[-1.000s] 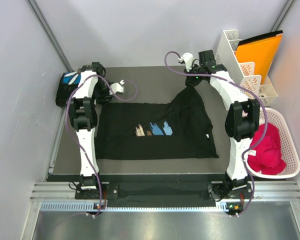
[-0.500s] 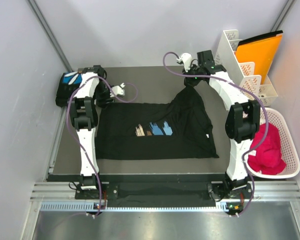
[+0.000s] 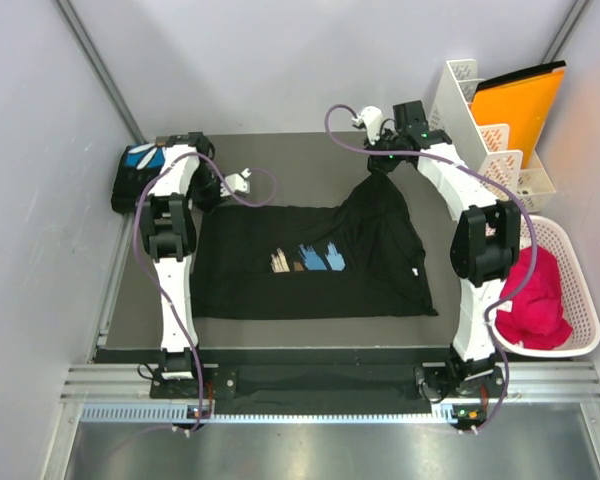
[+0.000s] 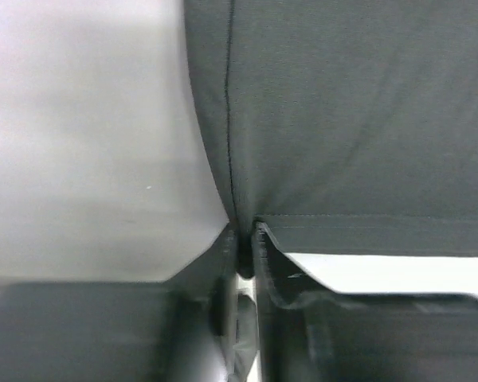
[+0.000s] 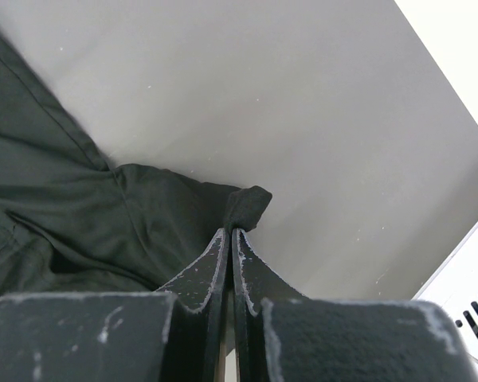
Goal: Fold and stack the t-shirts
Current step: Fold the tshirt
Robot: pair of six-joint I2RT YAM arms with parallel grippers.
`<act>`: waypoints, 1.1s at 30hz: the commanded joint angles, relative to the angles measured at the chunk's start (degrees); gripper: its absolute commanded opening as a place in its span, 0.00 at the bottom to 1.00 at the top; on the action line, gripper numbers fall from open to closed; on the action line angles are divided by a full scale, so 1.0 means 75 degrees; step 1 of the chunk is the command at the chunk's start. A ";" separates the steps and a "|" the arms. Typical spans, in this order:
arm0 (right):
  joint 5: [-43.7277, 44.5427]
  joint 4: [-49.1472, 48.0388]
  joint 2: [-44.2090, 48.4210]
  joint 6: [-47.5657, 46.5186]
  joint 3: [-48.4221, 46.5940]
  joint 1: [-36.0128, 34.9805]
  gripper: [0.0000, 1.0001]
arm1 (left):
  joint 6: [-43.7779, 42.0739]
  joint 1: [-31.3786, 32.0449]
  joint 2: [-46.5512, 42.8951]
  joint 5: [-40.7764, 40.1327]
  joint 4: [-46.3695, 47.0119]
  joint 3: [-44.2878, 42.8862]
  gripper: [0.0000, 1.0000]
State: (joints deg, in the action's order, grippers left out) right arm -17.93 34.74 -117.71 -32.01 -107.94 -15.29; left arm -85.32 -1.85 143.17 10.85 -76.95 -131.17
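The desk (image 3: pixel 280 160) carries one black t-shirt (image 3: pixel 380 270) spread flat at its centre. A second, folded shirt (image 3: pixel 138 160) sits at the far-left corner, apart from it.

The right tool (image 5: pixel 233 235) is clamped on the spread shirt's far-right corner and holds it raised off the desk. The left tool (image 4: pixel 243 239) sits at the far-left corner with its jaws nearly together and the hem pinched between them.

Judgement: with both far corners held, lift them level and together, then carry them toward the near hem. This keeps the cloth taut and the fold edge straight over the print (image 3: pixel 308 259).

Compared with a second ago, the left tool was well open and has since drawn in on the hem. The shirt's outline and the right grip are unchanged.
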 commanded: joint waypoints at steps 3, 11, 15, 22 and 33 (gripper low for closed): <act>-0.0070 -0.0214 0.0578 -0.0115 -0.0034 -0.0129 0.00 | -0.0179 0.0023 0.0457 0.0100 0.0158 0.0088 0.00; -0.0046 -0.0156 0.0730 -0.0220 0.0188 -0.0141 0.00 | 0.0710 0.0024 -0.0080 0.0240 0.0836 0.0204 0.00; 0.0024 -0.0167 0.0929 -0.0419 0.0539 -0.0141 0.00 | 0.1670 0.0012 -0.0947 0.0252 0.2472 0.1068 0.00; 0.0036 -0.0179 0.1747 -0.0817 0.1371 -0.0141 0.00 | 0.2024 0.0012 -0.2436 0.0065 0.3615 0.2454 0.00; 0.0714 -0.0237 0.3365 -0.1708 0.3398 0.0070 0.00 | 0.1825 -0.0023 -0.3644 -0.0217 0.3369 0.3906 0.00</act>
State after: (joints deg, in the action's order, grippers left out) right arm -14.72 34.68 -98.72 -41.19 -87.05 -15.42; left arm -71.05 -1.69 120.44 9.58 -52.93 -105.36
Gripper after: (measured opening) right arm 0.007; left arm 0.028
